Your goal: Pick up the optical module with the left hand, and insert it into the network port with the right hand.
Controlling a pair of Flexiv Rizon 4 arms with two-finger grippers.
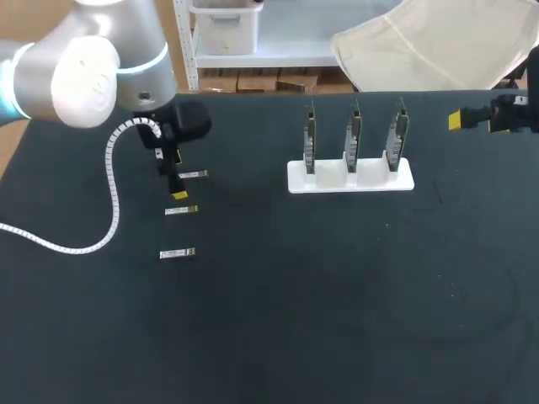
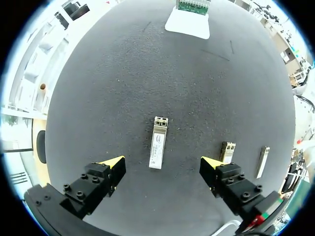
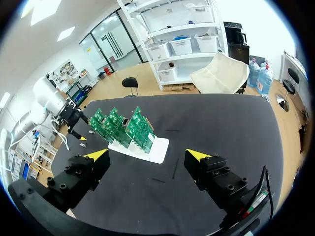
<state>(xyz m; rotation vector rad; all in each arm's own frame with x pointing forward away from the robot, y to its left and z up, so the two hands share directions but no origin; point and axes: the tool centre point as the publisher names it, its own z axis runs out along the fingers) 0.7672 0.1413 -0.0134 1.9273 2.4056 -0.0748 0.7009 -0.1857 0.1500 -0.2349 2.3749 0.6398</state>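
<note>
Our left arm (image 1: 84, 67) is a rounded grey-white shell with a lit blue ring at the far left. A white coiled cable (image 1: 114, 194) loops from it over the table (image 1: 337, 303), whose top is matte black and finely grained.

We list three slim rectangular bars of dull silver metal, each with a pale label, lying flat in a column. They are the nearest optical module (image 1: 178, 252), the second optical module (image 1: 181, 209) just beyond it, and the third optical module (image 1: 195, 175) farthest. They lie parallel, with their long axes running across the table toward the stand. In the left wrist view, the third one's end with two small square openings points at the stand.

Left gripper (image 2: 162, 164): black blocky fingers with yellow wedge tips, spread wide. One finger stands on either side of the third optical module, and neither touches it.

Stand (image 1: 349, 178): a flat white rectangular base, well apart from the modules. It carries three green circuit boards (image 1: 354, 135) upright on edge in a row.

Right gripper (image 3: 147, 155): at the table's far right edge and well apart from the stand. We see its fingers spread with nothing between them.
</note>
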